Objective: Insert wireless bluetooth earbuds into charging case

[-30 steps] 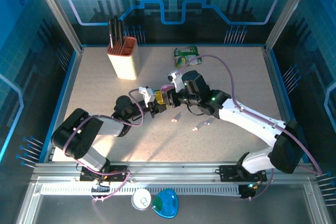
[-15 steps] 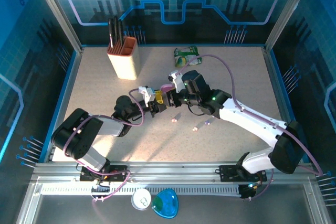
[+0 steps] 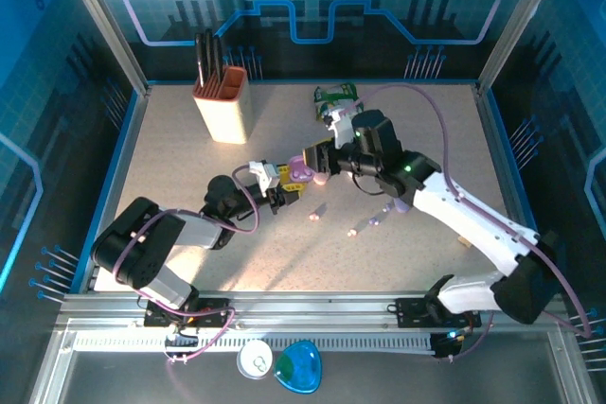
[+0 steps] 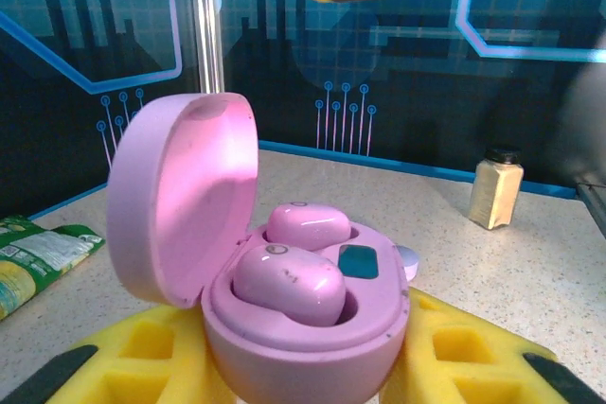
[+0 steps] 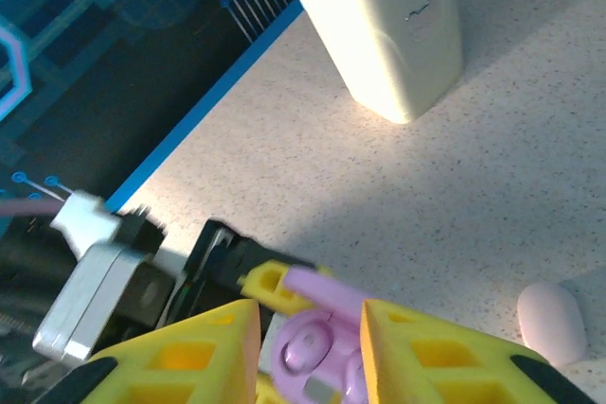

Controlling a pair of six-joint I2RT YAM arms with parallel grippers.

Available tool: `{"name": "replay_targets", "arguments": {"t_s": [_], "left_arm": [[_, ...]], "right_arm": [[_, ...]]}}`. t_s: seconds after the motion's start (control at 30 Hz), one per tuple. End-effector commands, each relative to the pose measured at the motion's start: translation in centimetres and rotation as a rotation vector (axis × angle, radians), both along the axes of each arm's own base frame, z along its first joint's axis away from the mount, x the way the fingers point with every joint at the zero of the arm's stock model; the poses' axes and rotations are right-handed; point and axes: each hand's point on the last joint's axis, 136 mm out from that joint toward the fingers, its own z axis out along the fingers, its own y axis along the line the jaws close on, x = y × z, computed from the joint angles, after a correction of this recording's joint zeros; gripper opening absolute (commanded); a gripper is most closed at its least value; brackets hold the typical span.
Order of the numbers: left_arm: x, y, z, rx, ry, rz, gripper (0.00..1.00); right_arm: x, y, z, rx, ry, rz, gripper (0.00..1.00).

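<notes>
Lilac plastic case, its lid hinged open, is held mid-counter, clamped low on its shell between the yellow pads of the left hand. Two earbuds lie in its wells, apparently seated. The right hand hovers just above the case, pads narrowly apart and holding nothing. Loose buds lie on the counter to the near right. Judged handling: case and earbuds are light, rigid, glossy and rounded, so they are liable to slip from a pinch, and the hinge looks the weakest part. Grip the case across its lower shell, not the lid. Take a bud gently across its stubby body.
</notes>
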Motion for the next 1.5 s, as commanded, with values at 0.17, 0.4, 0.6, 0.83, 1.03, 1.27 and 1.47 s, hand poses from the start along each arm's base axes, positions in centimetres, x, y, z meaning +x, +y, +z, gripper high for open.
{"name": "replay_targets", "arguments": {"t_s": [0.17, 0.4, 0.6, 0.83, 1.03, 1.27, 1.47], "left_arm": [[-1.1, 0.3, 2.5, -0.032, -0.095, 0.009, 0.27], [-0.4, 0.7, 3.1, -0.067, -0.066, 0.059, 0.28], [-0.6, 0.5, 4.0, -0.086, -0.075, 0.042, 0.28], [-1.1, 0.0, 5.2, -0.107, -0.09, 0.011, 0.28], [-1.4, -0.7, 5.6, -0.113, -0.096, -0.013, 0.28], [-1.5, -1.1, 6.0, -0.12, -0.099, -0.023, 0.28], [-1.5, -1.2, 5.5, -0.112, -0.093, -0.023, 0.28]], "right_arm": [[0.9, 0.7, -3.0, -0.119, 0.181, 0.06, 0.34], [-0.7, 0.0, -2.7, -0.111, 0.159, 0.096, 0.28], [-1.0, -1.9, -1.7, 0.046, 0.194, 0.028, 0.49], [-2.7, -2.5, -1.9, 0.267, 0.35, 0.079, 0.64], [-3.6, -0.9, -2.3, 0.385, 0.446, 0.158, 0.65], [-3.7, 0.0, -3.0, 0.425, 0.493, 0.193, 0.6], [-3.7, 0.3, -2.8, 0.463, 0.514, 0.211, 0.41]]}}
